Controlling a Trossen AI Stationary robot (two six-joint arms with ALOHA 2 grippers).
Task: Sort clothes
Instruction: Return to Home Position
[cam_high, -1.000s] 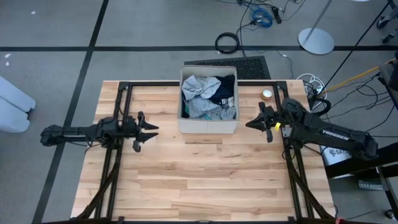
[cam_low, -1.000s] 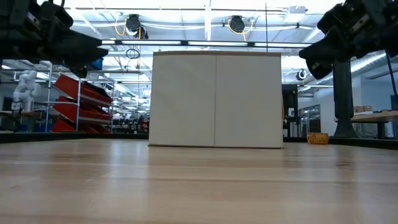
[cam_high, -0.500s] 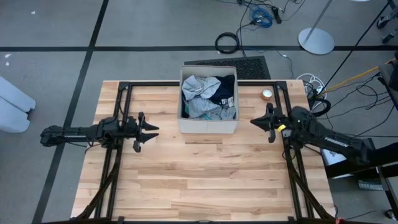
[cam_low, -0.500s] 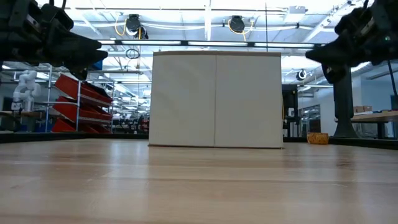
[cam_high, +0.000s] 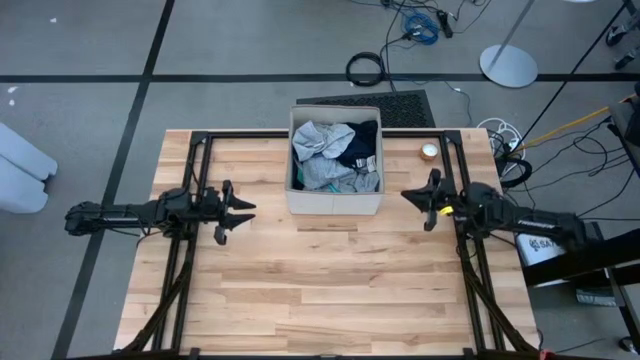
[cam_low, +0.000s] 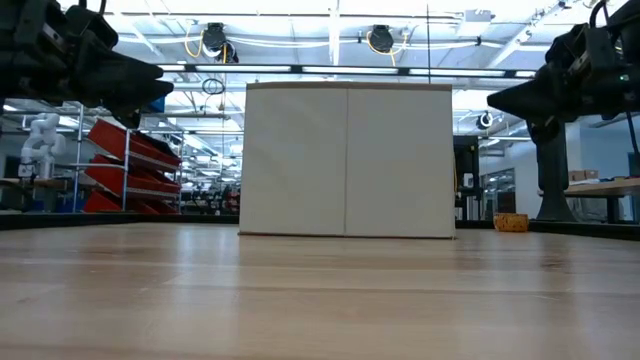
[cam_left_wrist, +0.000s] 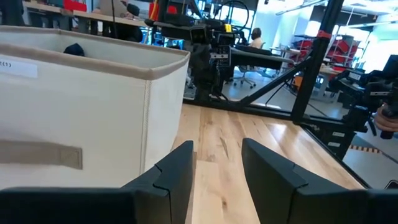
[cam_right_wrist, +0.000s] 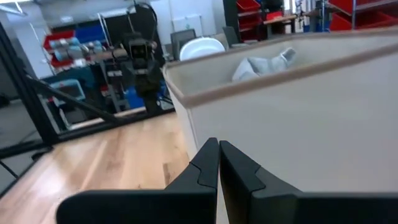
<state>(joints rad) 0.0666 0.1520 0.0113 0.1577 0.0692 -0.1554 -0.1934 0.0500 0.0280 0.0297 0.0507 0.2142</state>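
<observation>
The left arm (cam_high: 130, 213) lies level at the left middle of the high view, over the counter (cam_high: 330, 300), its tip pointing right. The left jaws are released: the left wrist view shows a clear gap between the two fingers (cam_left_wrist: 171, 177), with nothing in it. They hang above the wood, well apart from the box.

At upper centre, by the counter's top edge, stands the box (cam_high: 335, 203), beige, square and open-topped. The clothes (cam_high: 325, 165) are all heaped inside it. A grey top (cam_high: 318, 140) lies at the pile's upper left and a navy piece (cam_high: 362, 140) at its upper right. The rest of the heap cannot be told apart.

Right of the box, near the counter's upper right corner, sits a small round thing (cam_high: 429, 151).

At right middle the right arm (cam_high: 520, 218) points left toward the box. The right jaws are clenched on nothing: in the right wrist view the fingers (cam_right_wrist: 202, 171) press together, near the box's wall but apart from it.
</observation>
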